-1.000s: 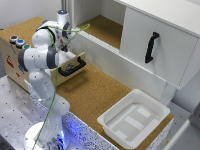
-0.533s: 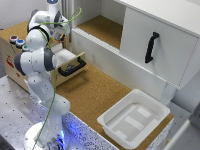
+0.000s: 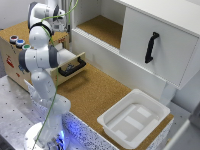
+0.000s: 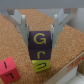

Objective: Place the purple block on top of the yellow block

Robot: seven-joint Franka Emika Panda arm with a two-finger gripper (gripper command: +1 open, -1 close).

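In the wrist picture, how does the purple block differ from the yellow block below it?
The purple block sits between the gripper fingers, while the yellow block lies lower, outside them. The purple block shows its whole lettered face; the yellow block shows only a part, as the purple one covers the rest. The purple block has light letters on a dark face, the yellow block dark marks on a bright face. Both are lettered cubes over the cork surface.
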